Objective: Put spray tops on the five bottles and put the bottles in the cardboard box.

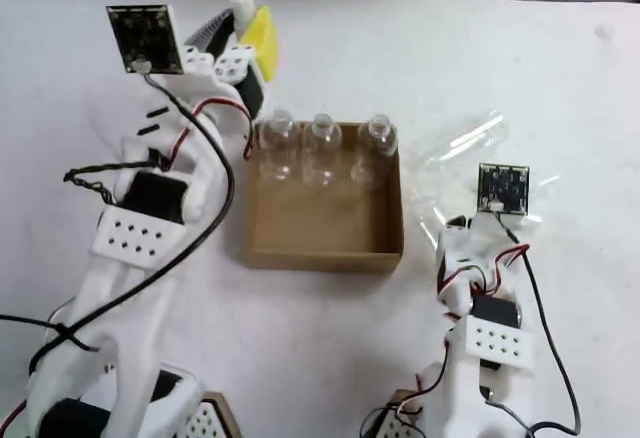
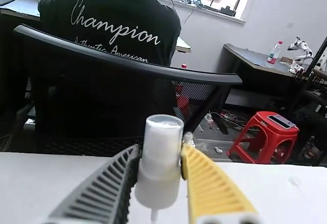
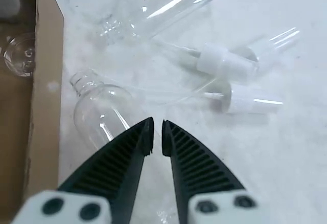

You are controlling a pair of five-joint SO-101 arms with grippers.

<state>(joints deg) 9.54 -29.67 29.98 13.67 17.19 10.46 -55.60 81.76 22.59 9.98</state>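
Observation:
My left gripper [image 2: 159, 170] is shut on a white spray top [image 2: 161, 152], held upright between its grey and yellow fingers. From above, that gripper [image 1: 245, 20] and spray top [image 1: 240, 0] hang over the far table, just behind the cardboard box [image 1: 325, 256]. Three clear bottles without tops [image 1: 321, 148] stand in the box's back row. My right gripper [image 3: 157, 138] is slightly open and holds nothing, right over a lying clear bottle [image 3: 99, 114] beside the box wall [image 3: 46, 96]. A second lying bottle [image 3: 158, 1] and two loose spray tops [image 3: 225, 63] [image 3: 250, 101] lie just beyond.
The right arm's wrist camera [image 1: 503, 186] sits right of the box, above the loose bottles [image 1: 465, 143]. The left arm's body and cables [image 1: 150, 218] fill the table left of the box. A chair and a seated person [image 2: 117, 24] are behind the far table edge.

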